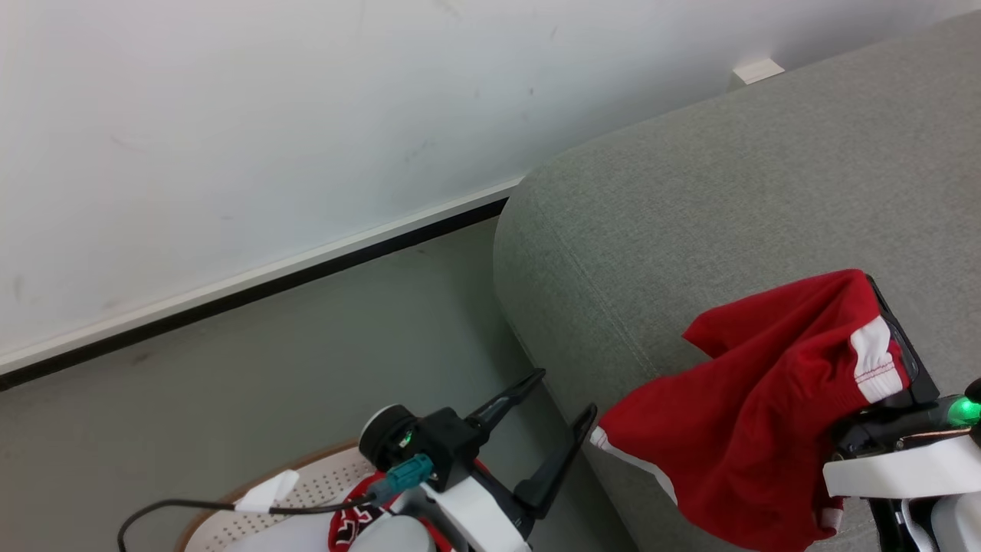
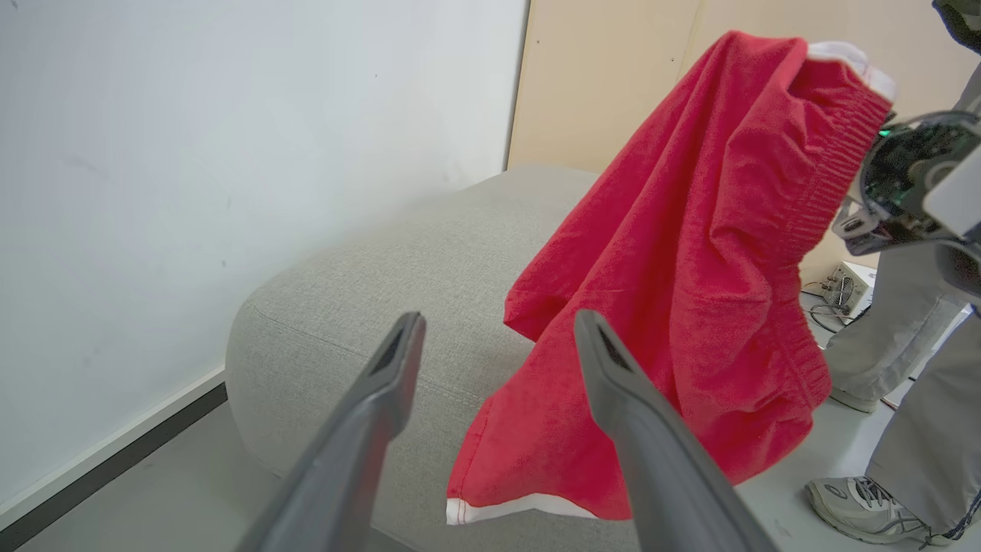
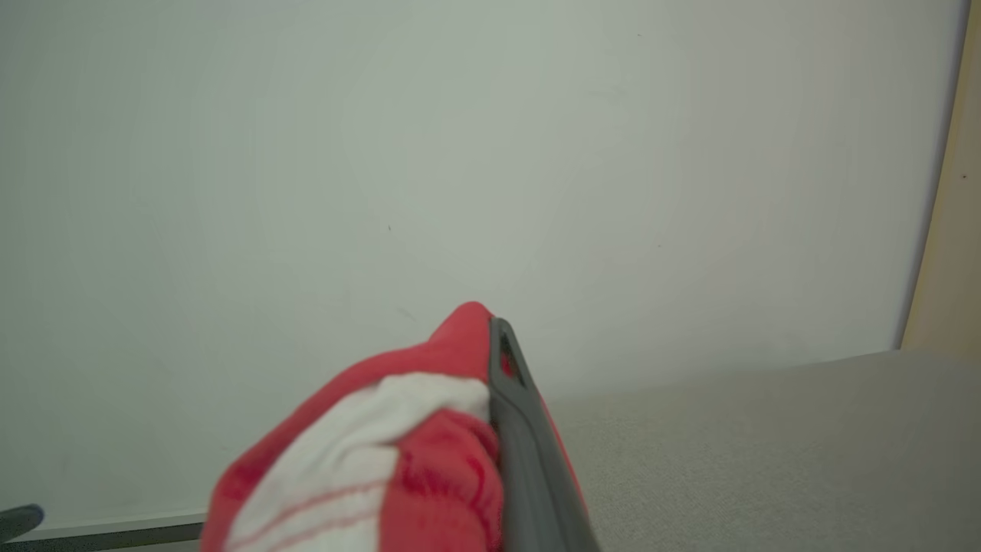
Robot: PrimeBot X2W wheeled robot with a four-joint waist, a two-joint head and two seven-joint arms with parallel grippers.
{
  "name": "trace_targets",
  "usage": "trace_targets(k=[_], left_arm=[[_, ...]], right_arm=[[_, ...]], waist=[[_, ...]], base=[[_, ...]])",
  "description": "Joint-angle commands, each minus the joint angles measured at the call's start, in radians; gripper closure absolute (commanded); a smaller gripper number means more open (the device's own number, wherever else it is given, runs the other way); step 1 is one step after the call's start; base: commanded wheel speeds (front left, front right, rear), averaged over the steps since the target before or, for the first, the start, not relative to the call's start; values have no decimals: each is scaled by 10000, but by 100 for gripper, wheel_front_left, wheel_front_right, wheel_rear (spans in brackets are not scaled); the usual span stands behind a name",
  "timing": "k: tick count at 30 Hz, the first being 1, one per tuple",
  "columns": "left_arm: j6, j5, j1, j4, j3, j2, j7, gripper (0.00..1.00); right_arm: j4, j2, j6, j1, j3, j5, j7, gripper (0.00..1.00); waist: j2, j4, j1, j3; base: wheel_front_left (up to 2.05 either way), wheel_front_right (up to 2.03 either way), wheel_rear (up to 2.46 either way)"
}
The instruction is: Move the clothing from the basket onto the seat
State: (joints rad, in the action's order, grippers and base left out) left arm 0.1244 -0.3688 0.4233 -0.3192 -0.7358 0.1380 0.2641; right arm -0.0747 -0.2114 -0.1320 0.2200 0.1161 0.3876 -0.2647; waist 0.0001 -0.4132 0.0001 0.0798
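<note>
Clothing [image 1: 751, 414] is split: one red garment [image 2: 690, 268] hangs from the clenched right claw [image 1: 880, 299], lifted over the seat [image 1: 690, 215] edge, presumably for laying down there, while the second garment [image 1: 349, 525] lies in the basket [image 1: 322, 479] beneath the empty, spread left claw [image 1: 563, 392].

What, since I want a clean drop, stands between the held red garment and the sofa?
Nothing visible does: the red garment hangs from the shut right gripper over the near edge of the sofa.
</note>
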Motion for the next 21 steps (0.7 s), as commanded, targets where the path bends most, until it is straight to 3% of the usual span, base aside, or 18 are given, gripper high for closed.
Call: trace_targets(k=[1,7,15,21], left_arm=[[42,211,104,66,-16,56,5,0],[53,346,419,270,69,270,5,0],[61,491,935,630,136,826,5,0],[50,484,1402,952,81,1272,-24,0]], right_arm=[[10,-46,24,216,11,127,5,100],[77,-559,24,1455,260,478,584,100],[-543,-2392,24,4508,346,1076,2166,100],[-1718,-3598,25,6743,-49,1330,2440,100]], waist=[[-1,111,-1,144],[-1,523,-1,762],[-1,1106,-1,1885],[-1,1633,-1,3046]], base=[[0,0,0],[0,0,0],[0,0,0],[0,0,0]])
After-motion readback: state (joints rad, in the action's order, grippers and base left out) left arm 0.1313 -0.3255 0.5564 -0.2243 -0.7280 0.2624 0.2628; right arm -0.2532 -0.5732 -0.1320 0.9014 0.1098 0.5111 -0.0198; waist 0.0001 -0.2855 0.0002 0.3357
